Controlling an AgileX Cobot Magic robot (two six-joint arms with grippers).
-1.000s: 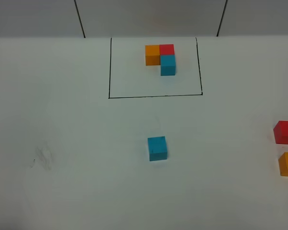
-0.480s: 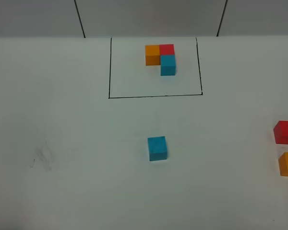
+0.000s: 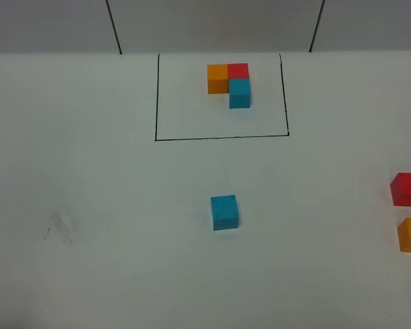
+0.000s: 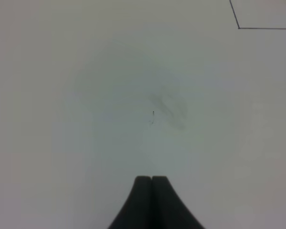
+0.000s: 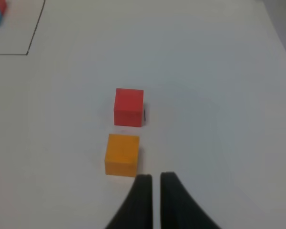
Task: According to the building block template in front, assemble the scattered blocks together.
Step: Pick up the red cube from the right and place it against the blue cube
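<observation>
1. Well, my left claw (image 4: 151, 177) is clenched, its two dark tips pressed together with nothing between them. It hangs over bare white tabletop (image 3: 109, 205).
2. Just beyond those tips lies a faint grey smudge (image 4: 169, 107) with a tiny dark speck in it. In the high view that smudge sits at the lower left of the frame.
3. My right claw (image 5: 155, 175) is clenched too, with only a thin slit between its tips, and it grips nothing.
4. The orange block (image 5: 121, 154) lies on the table, well below the right claw's tips. The red block (image 5: 129, 107) is a little further out, near the orange one, with a small gap between them.
5. In the high view those two sit at the right edge of the frame, red above orange, and the orange one is cut off by the edge.
6. The blue block (image 3: 224, 212) stands alone near the middle of the frame, well apart from the other two.
7. The template (image 3: 231, 83) is at the upper middle, inside a black rectangle (image 3: 219, 138). Its orange and red cubes sit side by side, with a blue cube touching the red one just below.
</observation>
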